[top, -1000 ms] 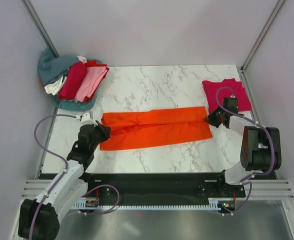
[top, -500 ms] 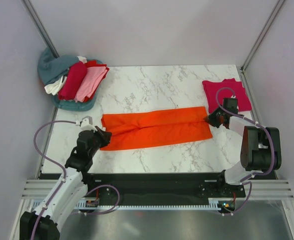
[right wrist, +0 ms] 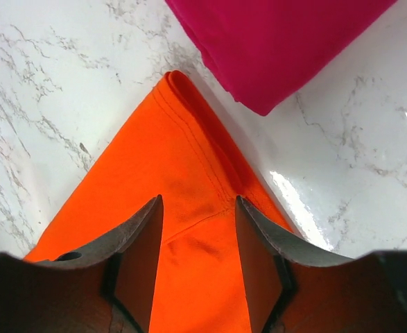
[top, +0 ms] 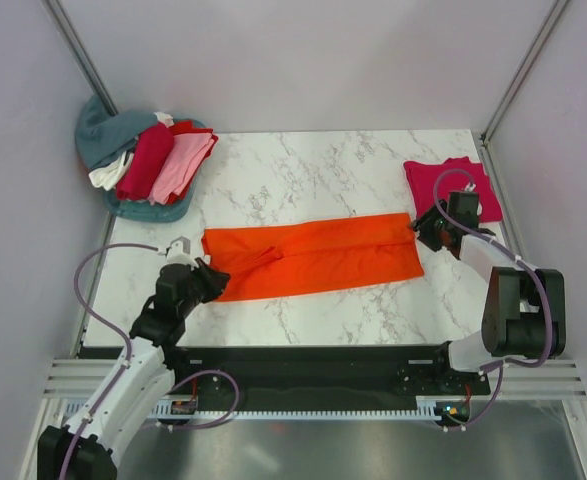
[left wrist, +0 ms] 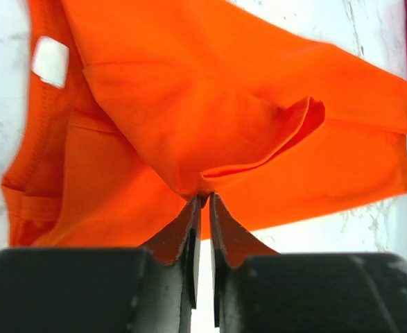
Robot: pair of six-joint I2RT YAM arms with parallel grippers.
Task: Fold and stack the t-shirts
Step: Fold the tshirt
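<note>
Left end effector [left wrist: 202,197] pinching orange t-shirt [left wrist: 217,104]; right end effector [right wrist: 198,202] spread over it

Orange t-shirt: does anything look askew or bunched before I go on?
Yes. On the orange t-shirt the left end is rumpled: a fold puckers up where the left gripper pinches it, and the near edge slants there. The right end lies flat beneath the open right gripper.

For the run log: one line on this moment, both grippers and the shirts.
left gripper: shut on orange t-shirt, left end | right gripper: open over its far-right corner | crimson t-shirt: folded, far right
</note>
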